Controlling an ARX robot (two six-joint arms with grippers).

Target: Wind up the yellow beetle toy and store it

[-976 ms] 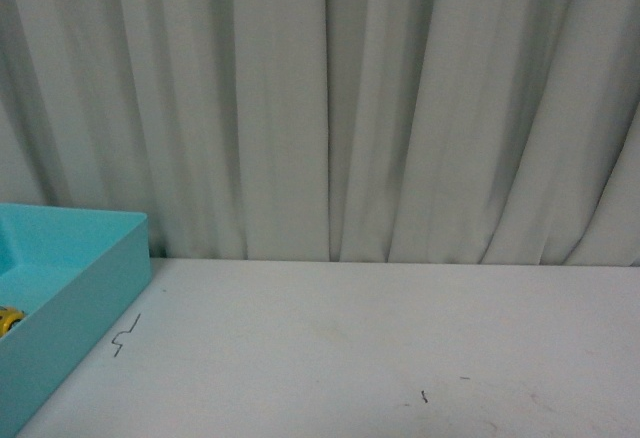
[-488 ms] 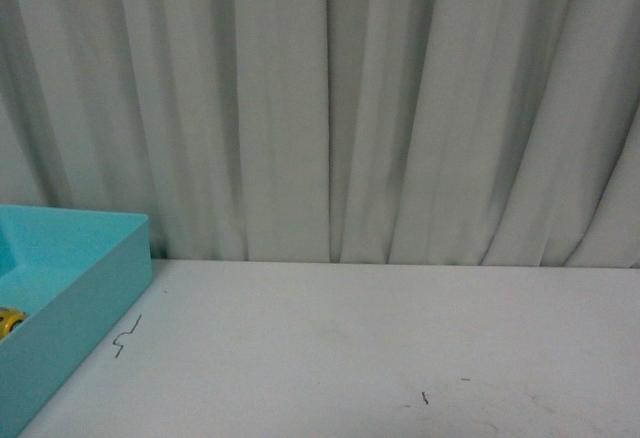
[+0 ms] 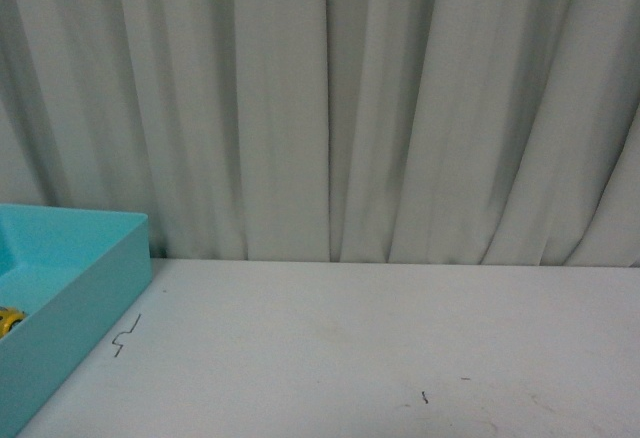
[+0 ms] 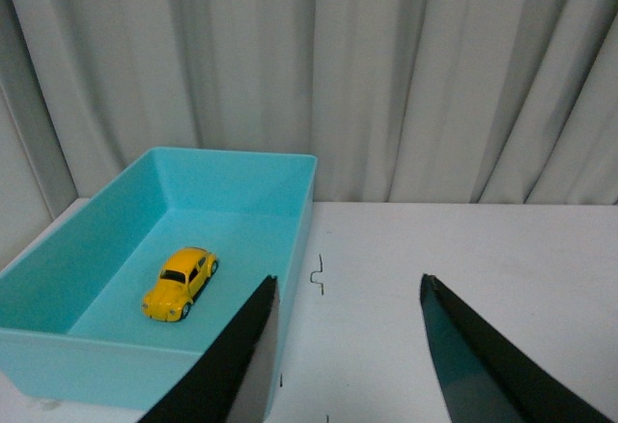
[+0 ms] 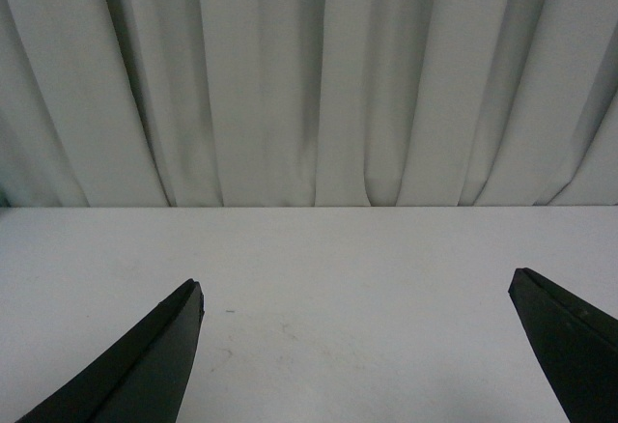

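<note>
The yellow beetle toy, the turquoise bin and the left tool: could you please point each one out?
yellow beetle toy (image 4: pixel 181 283), left wrist view, on its roof.
turquoise bin (image 4: pixel 246 156), left wrist view, on its far rim.
left tool (image 4: pixel 346 360), left wrist view, midway between its open fingertips.

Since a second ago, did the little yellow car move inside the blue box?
No. In the front view the yellow beetle toy shows at the same spot against the turquoise box's wall as before.

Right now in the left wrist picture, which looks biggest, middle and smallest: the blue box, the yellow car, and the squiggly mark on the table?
Largest to smallest, as they look:
1. the blue box
2. the yellow beetle toy, sitting inside the box
3. the squiggly mark on the table, clearly the smallest
</note>
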